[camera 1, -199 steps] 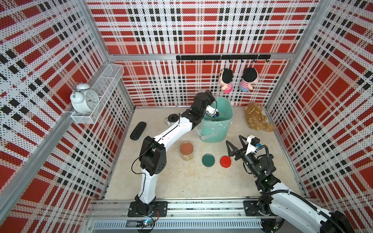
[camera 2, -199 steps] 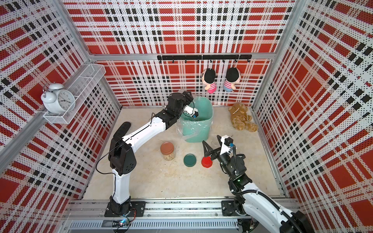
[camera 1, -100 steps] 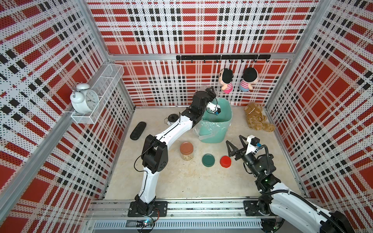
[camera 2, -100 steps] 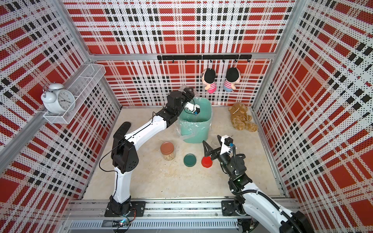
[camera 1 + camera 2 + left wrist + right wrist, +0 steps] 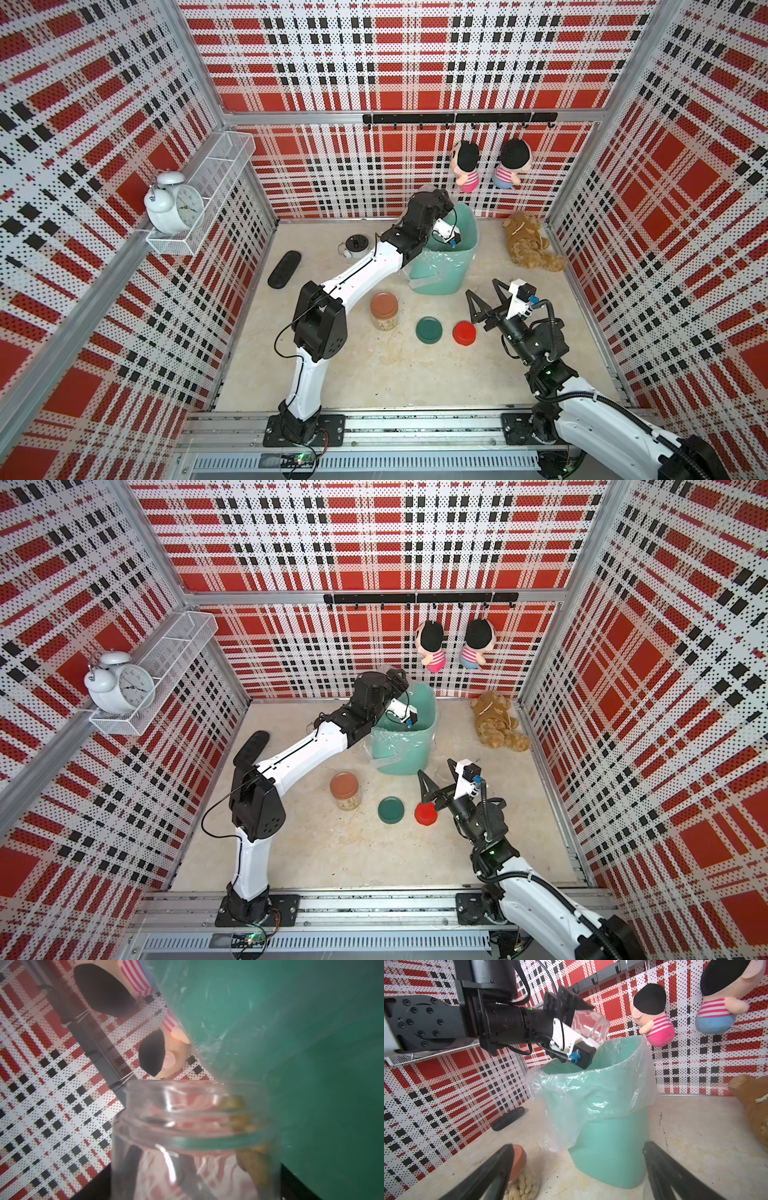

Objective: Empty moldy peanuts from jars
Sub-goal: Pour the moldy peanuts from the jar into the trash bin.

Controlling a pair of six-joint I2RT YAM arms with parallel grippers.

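One counter [image 5: 374,374], read left to right: what lies by its left edge? (Desk)

Black oblong object [image 5: 284,269], flat near the left edge. Above it, a white alarm clock [image 5: 176,203] sits on a wire shelf [image 5: 216,174] fixed to the left wall. (Photographer)

And the left gripper [image 5: 579,1012]? (Desk)

It clamps a clear open jar [image 5: 593,1024], tipped mouth-down over the back rim of the teal bin [image 5: 444,266]. The bin stands near the counter's back edge. A few greenish moldy peanuts [image 5: 239,1118] sit just inside the jar's mouth in the left wrist view. (Photographer)

Anything else on the counter? (Desk)

A second jar [image 5: 384,309], brown lid on, stands upright near the centre, in front of the bin's left side, with pale peanuts inside. To its right a dark green lid [image 5: 429,329] and a red lid [image 5: 464,332] lie side by side, not touching. (Photographer)

Right side? (Desk)

The right gripper [image 5: 482,287] hovers just right of the red lid. Its jaws are spread wide, holding nothing, and they point toward the bin. A brown teddy bear [image 5: 530,245] lies in the back right corner. Two dolls [image 5: 467,166] hang on the back wall above. (Photographer)
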